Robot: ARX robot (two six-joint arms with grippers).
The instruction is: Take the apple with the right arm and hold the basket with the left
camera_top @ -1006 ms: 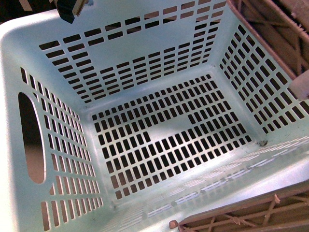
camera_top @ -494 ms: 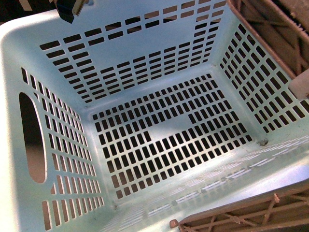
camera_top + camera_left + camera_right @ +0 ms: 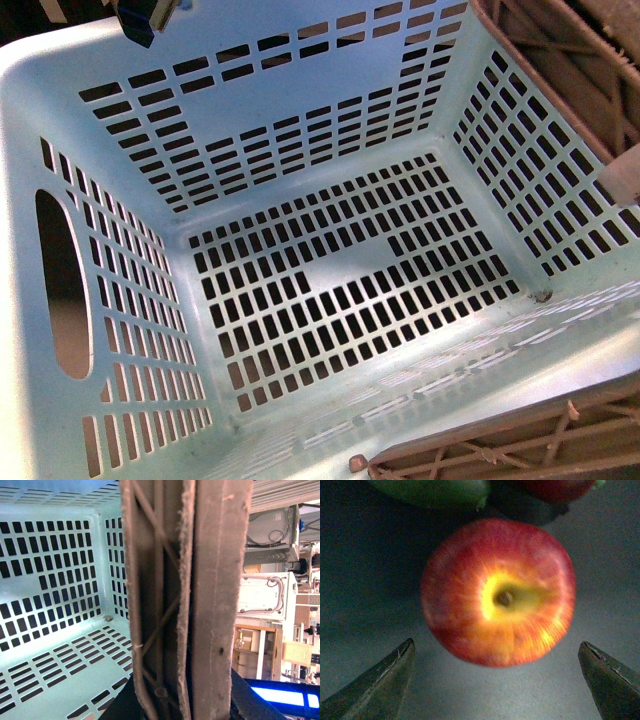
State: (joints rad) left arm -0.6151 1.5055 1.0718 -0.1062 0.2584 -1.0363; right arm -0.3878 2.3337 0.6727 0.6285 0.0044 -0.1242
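The basket (image 3: 330, 270) fills the front view, tipped a little, and there is nothing inside it, so its whole slotted floor is free. Its brown handle (image 3: 210, 595) runs right up the middle of the left wrist view. The dark fingers of the left gripper (image 3: 185, 707) sit tight against it on both sides, with no gap to see, so the left arm seems to be holding the basket by that handle to stop it from sliding. The apple (image 3: 498, 592) is not in the basket. It sits stem up on a dark grey surface (image 3: 370, 580), right under the right gripper (image 3: 496, 642). The right fingers (image 3: 380, 680) are spread wide, one on each side of the apple and not touching it (a good way to come down around something round). Both sides of the apple have free space for the fingers. On its far side it is crowded, with a green thing (image 3: 435, 490) and another red thing (image 3: 555, 487) very close, so closing straight in looks safest.
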